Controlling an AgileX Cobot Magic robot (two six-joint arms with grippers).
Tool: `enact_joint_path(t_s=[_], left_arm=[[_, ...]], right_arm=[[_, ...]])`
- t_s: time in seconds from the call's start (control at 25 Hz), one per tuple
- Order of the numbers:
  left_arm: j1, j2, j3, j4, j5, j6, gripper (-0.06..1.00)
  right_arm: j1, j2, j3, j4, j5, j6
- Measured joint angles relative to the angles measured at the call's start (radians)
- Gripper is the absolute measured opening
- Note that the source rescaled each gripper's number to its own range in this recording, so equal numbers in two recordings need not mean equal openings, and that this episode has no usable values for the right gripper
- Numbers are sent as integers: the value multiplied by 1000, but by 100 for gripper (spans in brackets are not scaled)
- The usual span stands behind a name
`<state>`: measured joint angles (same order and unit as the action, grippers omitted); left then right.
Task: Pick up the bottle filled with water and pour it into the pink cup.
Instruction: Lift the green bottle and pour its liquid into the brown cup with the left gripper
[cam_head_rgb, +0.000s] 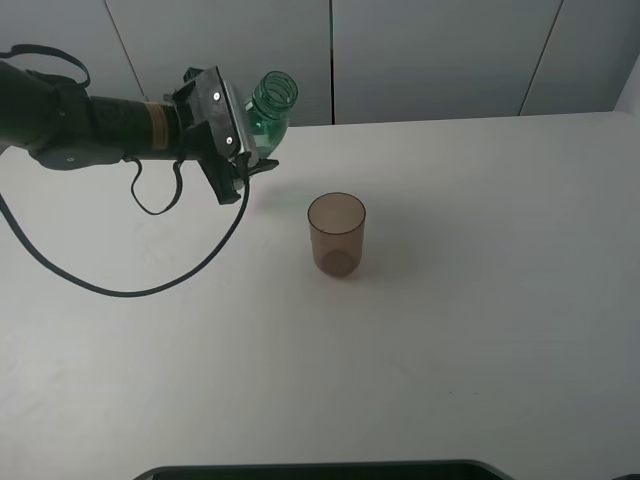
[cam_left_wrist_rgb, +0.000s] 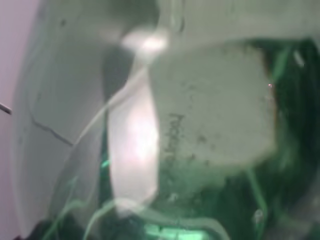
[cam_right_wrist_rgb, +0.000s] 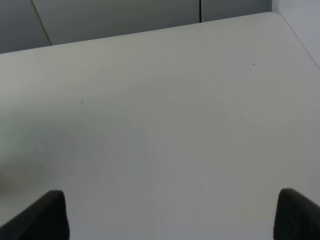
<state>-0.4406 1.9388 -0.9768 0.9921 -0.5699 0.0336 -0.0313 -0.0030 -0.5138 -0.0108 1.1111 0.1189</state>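
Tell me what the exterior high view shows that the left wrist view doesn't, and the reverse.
Only the exterior high view: the cup upright on the table, apart from the left gripper, and the whole tilt of the bottle with its open mouth. Only the left wrist view: a blurred close-up of green-tinted clear plastic filling the picture. Both: the bottle, gripped by the left gripper.

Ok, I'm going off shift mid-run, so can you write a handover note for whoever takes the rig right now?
Left gripper: shut on the bottle, held off the table, tilted, mouth open.
Right gripper: open, empty, over bare table.
Pink cup: upright on the table, to the right of the bottle and apart from it.
Done: pickup.
Left: bring the mouth over the cup and pour.
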Motion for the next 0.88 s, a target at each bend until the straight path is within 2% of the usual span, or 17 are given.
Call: enact_joint_path(t_s=[0.28,0.76,0.88], left_arm=[[-47,0,-44,-15,67,93,1],[-115,0,-54,-23,151,327,1],[-115,0,-54,-62,176,394,1]], right_arm=[[0,0,0,0,0,0],[0,0,0,0,0,0],[0,0,0,0,0,0]])
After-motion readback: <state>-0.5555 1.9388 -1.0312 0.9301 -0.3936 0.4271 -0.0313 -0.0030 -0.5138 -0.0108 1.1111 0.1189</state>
